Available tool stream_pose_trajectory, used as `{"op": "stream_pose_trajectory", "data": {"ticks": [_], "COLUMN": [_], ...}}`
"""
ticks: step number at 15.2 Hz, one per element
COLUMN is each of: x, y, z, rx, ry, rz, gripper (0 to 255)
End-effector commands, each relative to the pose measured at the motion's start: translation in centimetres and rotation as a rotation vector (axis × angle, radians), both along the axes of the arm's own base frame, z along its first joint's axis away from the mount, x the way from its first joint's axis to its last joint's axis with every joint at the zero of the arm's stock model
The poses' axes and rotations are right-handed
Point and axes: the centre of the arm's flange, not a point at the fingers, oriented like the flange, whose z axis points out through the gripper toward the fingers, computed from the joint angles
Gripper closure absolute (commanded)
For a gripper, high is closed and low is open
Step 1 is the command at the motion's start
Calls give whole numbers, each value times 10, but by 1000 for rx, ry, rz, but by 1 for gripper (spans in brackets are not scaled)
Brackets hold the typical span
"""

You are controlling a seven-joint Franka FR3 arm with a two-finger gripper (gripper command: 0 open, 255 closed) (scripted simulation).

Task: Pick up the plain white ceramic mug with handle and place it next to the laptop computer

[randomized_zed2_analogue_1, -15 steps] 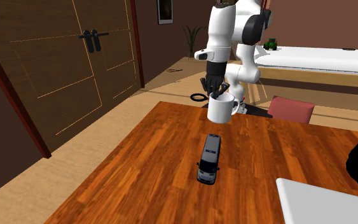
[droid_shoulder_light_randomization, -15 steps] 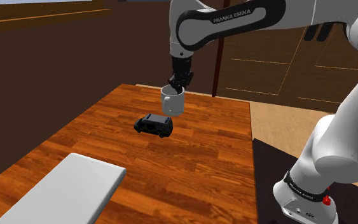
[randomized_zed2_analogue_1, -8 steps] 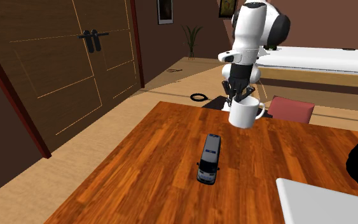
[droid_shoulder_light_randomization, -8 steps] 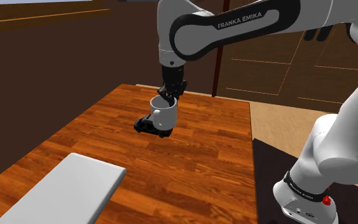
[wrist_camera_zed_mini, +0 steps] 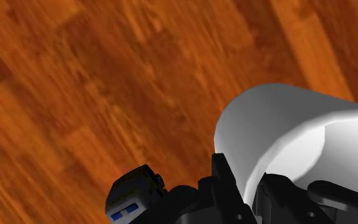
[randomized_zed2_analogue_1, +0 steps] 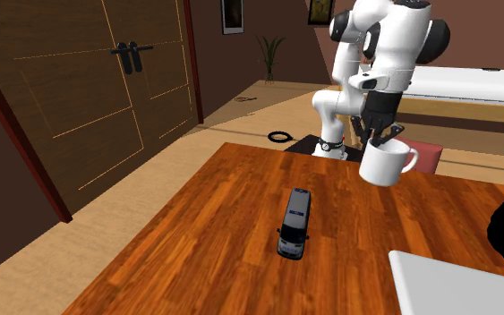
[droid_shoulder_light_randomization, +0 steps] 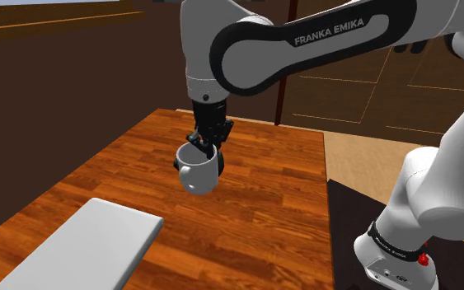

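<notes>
The white mug (droid_shoulder_light_randomization: 198,169) hangs in the air above the wooden worktop (droid_shoulder_light_randomization: 263,214), gripped at its rim by the black jaws. They are clamped on the mug's wall, one finger (wrist_camera_zed_mini: 225,181) outside it and the other inside the mouth.

The mug's long axis runs close to upright with a slight tilt, and its mouth faces up toward the hand. In the second exterior view the mug (randomized_zed2_analogue_1: 384,165) sits over the far part of the worktop (randomized_zed2_analogue_1: 223,242), with its handle pointing to that view's right. In the shoulder view the handle shows as a small bump low on the side facing the camera.

A black toy van (randomized_zed2_analogue_1: 294,222) lies on the worktop, its length running away from the second exterior camera. In the shoulder view the mug covers nearly all of it. The wrist view shows the mug (wrist_camera_zed_mini: 298,140) beside the van (wrist_camera_zed_mini: 133,194), with wood grain beyond both.

The laptop (droid_shoulder_light_randomization: 90,247), drawn as a closed light-grey slab, lies at the worktop's near end, well apart from the mug.

White letters on the arm's dark forearm band (droid_shoulder_light_randomization: 329,33) read "FRANKA EMIKA". No other writing can be read.
</notes>
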Motion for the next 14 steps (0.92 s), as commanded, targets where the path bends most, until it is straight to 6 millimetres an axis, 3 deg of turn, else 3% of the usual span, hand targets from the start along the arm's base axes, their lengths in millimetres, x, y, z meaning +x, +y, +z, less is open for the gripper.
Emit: {"op": "stream_pose_trajectory", "data": {"ticks": [1,9,14], "x": [-9,-50,-53], "y": [27,124,131], "z": [0,0,-21], "rx": [1,1,1], "ry": [0,0,0], "rz": [-2,-2,-2], "gripper": [255,255,255]}}
